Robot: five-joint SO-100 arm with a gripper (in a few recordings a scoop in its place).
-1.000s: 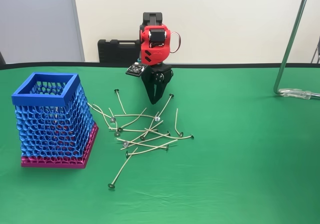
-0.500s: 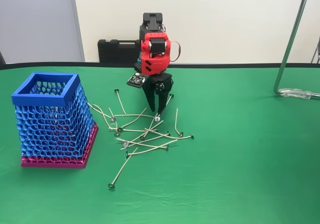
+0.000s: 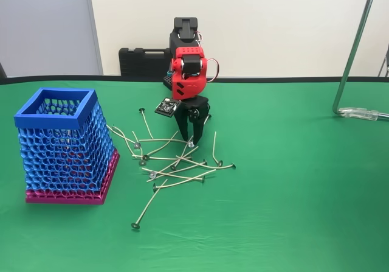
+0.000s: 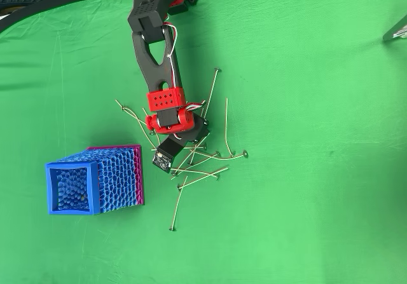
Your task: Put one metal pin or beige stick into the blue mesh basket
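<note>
Green cloth covers the table (image 3: 292, 181), cream wall behind. Right of the blue mesh basket (image 3: 64, 144), the pins (image 3: 176, 165) lie scattered; the hand (image 3: 189, 139), fingers spread and released, hangs over their far edge.

Blue honeycomb basket (image 3: 61, 141) with magenta base — beige pins (image 3: 176, 165) — red-and-black arm (image 3: 187, 71) on green cloth (image 3: 292, 193)

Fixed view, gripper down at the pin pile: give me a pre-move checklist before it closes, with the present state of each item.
1. Gripper open: ok, fingers apart.
2. Fingers down at the pile of pins: ok, tips at its far edge.
3. Only one pin between the fingers: cannot tell, pins cross there.
4. Blue mesh basket upright, mouth open: ok.
5. Basket clear of the arm: ok, it stands apart on the left in the fixed view.
</note>
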